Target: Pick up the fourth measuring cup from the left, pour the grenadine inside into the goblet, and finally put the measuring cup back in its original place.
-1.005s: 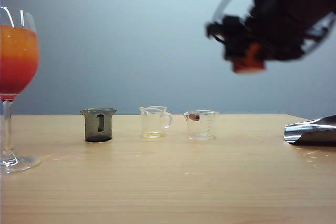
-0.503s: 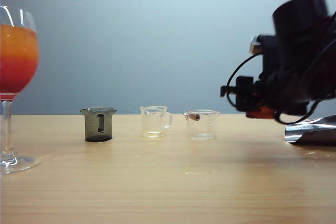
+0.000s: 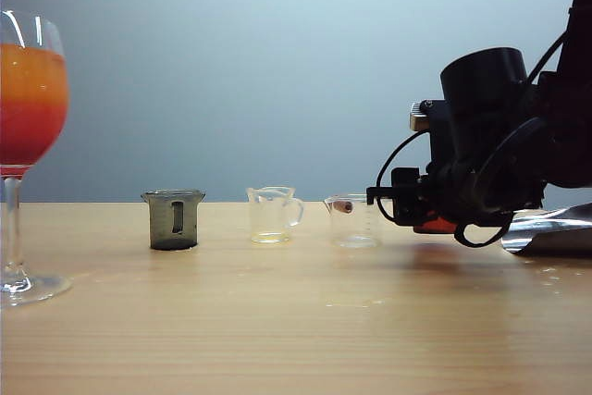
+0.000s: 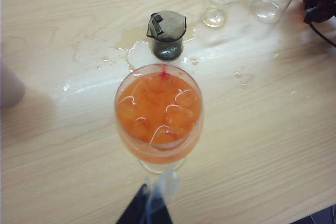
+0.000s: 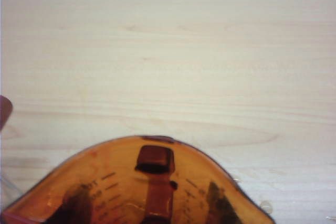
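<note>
Exterior view: right end effector (image 3: 435, 221), clamped on the fourth measuring cup (image 5: 142, 187), has descended tableward.

Soft, even light fills every view. The pale wooden table (image 3: 296, 321) carries a faint shadow under the dark right arm, and wet patches (beside the smoky grey measuring cup (image 4: 167, 35)) glare white. All views look fairly sharp.
</note>
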`<state>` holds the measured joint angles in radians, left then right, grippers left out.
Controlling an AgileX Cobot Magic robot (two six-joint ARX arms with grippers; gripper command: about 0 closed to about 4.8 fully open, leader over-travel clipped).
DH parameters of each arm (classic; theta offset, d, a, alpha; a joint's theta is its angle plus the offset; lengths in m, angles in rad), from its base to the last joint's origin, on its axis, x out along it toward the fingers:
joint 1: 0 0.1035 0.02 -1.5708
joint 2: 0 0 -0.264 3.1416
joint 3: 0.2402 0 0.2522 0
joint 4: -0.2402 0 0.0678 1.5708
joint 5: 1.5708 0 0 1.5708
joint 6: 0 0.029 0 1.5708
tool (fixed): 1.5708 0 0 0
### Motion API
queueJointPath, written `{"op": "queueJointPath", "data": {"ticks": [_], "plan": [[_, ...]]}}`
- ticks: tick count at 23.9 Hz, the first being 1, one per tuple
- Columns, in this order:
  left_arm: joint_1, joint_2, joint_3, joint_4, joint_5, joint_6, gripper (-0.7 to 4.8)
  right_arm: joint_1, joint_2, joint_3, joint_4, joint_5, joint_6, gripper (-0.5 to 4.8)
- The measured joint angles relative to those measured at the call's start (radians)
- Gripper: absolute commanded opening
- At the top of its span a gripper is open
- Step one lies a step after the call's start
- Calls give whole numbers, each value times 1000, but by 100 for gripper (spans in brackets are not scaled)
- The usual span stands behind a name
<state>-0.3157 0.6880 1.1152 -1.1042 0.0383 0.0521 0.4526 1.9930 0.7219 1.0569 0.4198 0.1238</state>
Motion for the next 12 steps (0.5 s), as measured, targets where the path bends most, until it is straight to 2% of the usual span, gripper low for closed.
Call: {"op": "queueJointPath", "data": {"ticks": [4, 8, 12], "plan": [[0, 0, 0, 0, 0, 0, -4, -2, 31, 2, 5, -2, -2, 175], [0, 0, 0, 0, 0, 0, -4, -2, 30, 2, 0, -2, -2, 421], [0, 0, 0, 0, 0, 0, -3, -2, 23, 1, -15, -21, -2, 479]]}}
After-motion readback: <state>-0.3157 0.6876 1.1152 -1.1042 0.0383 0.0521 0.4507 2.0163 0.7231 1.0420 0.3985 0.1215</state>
